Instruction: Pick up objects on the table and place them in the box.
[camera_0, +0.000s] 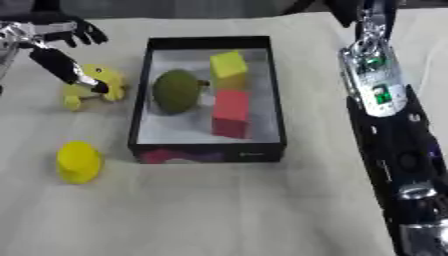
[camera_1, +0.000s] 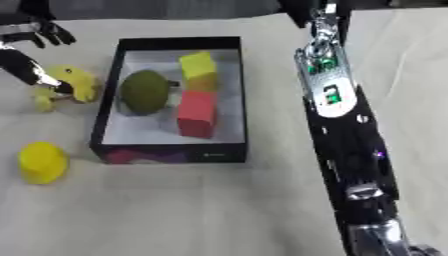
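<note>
At the far left, the left hand (camera_0: 54, 47) comes in from the upper left corner. One dark finger reaches down towards a yellow duck-shaped toy (camera_0: 94, 86) and is held above it, not touching; the other fingers are spread and raised above, near the upper edge. Nothing is clasped; the hand is released, with straight fingers. The toy lies on the desk (camera_0: 219, 210), just beside the left wall of the box and outside it.

Nearer the viewer, a second yellow object (camera_0: 78, 161), rounded with a wider base, stands on the desk well apart from the hand, near the box's front left corner.

The black box (camera_0: 206, 150) sits at centre. Inside, from left to right: a dark green, rounded object (camera_0: 177, 91) against the left side; a yellow block (camera_0: 228, 64) toward the back; a red block (camera_0: 231, 113) in front of the yellow one, touching it.

At right, the right arm (camera_0: 385, 115) runs along the desk from the lower right corner to the upper edge, beside the box but apart from it. The right hand lies beyond the picture's edge.
</note>
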